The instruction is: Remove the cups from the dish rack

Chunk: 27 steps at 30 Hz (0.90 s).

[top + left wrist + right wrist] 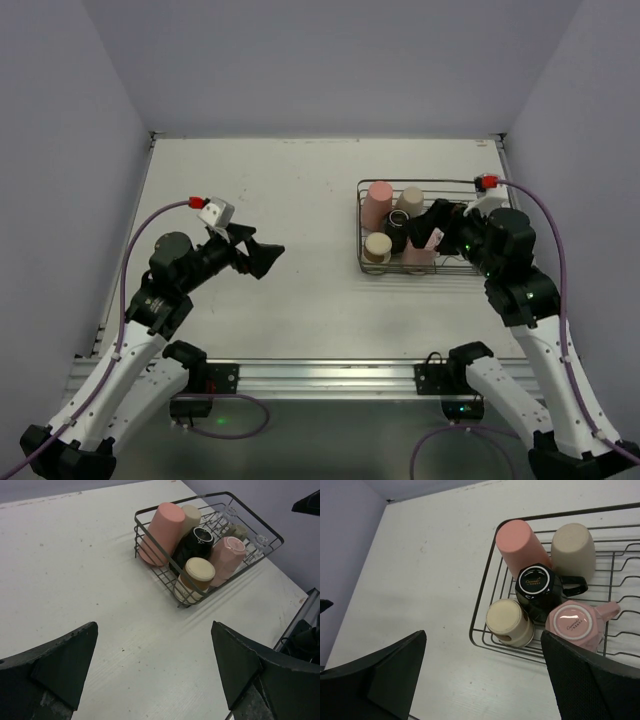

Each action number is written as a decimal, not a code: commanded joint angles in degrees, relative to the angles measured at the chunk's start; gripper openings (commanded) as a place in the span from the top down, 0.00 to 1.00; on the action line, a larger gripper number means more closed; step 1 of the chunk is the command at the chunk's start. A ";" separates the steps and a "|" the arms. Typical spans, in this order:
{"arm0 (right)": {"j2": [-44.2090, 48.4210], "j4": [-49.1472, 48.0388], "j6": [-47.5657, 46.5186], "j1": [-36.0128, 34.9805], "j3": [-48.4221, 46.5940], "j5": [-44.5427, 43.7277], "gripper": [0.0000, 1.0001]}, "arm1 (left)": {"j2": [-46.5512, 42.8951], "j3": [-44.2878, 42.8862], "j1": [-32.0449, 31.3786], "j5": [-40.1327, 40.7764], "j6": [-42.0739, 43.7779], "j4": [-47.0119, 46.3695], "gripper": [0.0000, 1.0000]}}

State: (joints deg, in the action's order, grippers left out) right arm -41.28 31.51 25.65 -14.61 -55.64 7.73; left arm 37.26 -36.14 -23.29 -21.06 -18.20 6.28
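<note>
The dish rack is a dark wire basket on the right of the table. In it stand upside down a salmon cup, a beige cup, a black mug, a cream cup and a pale pink mug. The left wrist view shows the same rack and small clear cups at its far end. My right gripper hangs open above the rack's near side, holding nothing. My left gripper is open over bare table, well left of the rack.
White table walled by grey panels on three sides. An aluminium rail with both arm bases runs along the near edge. Bare tabletop lies left of the rack and behind it.
</note>
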 commanded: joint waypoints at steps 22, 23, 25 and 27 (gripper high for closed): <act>-34.90 2.42 -11.93 -13.34 -20.46 -15.02 0.02 | 0.10 -2.97 1.14 2.69 1.76 3.47 0.00; -36.49 2.77 -12.37 -13.34 -21.61 -15.46 0.02 | 0.27 -3.06 1.14 2.69 1.67 3.56 0.00; -41.40 2.86 -13.69 -13.25 -24.50 -16.25 0.03 | 0.62 -3.06 1.14 2.52 1.59 3.56 0.00; -44.93 3.12 -14.66 -13.25 -26.62 -17.39 0.03 | 0.71 -3.15 1.14 2.51 1.67 3.47 0.00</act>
State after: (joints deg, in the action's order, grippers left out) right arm -82.59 35.14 14.41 -27.75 -77.65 -7.01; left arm 37.76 -36.56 -22.57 -18.68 -16.93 9.06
